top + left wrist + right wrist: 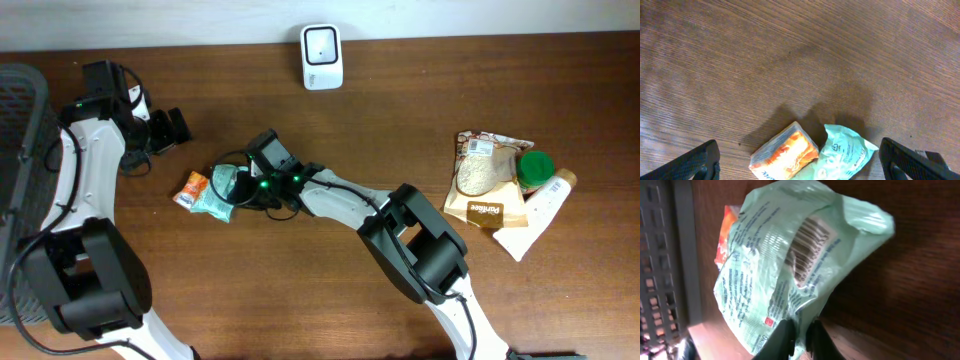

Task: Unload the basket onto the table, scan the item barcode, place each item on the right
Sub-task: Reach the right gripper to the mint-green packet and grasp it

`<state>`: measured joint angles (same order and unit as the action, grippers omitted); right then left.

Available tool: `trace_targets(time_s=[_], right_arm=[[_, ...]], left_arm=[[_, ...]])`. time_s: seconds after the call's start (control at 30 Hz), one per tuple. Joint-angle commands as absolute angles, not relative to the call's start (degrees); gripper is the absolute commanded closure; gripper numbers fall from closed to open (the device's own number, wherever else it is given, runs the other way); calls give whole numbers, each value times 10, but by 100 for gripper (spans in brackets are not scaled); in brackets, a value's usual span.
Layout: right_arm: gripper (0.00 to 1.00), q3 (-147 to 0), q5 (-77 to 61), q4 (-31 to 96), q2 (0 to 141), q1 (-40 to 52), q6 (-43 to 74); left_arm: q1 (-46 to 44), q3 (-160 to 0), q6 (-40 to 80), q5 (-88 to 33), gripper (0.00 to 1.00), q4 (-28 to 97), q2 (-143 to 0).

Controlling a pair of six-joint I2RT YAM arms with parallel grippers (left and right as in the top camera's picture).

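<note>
Green packet [790, 265] pinched by the right gripper [799, 332], jaws clamped.
Set it down gently and let go (left gripper [168, 130] moves, jaws wide).

mint-green pouch [790, 265]: glossy crinkled plastic film | orange packet [787, 155]: shiny wrapper | table [790, 50]: dark grained wood
</note>
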<state>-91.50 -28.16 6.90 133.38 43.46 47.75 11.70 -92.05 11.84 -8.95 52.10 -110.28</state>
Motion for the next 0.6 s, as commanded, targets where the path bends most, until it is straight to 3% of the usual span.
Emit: trace_targets(time_s=[0.0,0.4,0.43,0.47,0.5,0.57], right_arm=[[96,-920,-294,76,1344,426,414],[96,-920,-385,112,1319,355,318],[88,-920,-395,112,1318,355,317],[74,-920,-414,112,1318,355,317],[67,-920,-427,113,1318,355,317],[66,-920,-451,112,1316,358,317]], left_arm=[[116,-926,126,-88,1,522,-1110],[77,-915,125,-87,1,549,-1162],[77,-915,125,-84,0,547,-1164],[77,-915,123,-74,4,545,-1164],[77,-915,102,-75,13,541,-1164],[74,-915,50,-83,31,537,-1164]])
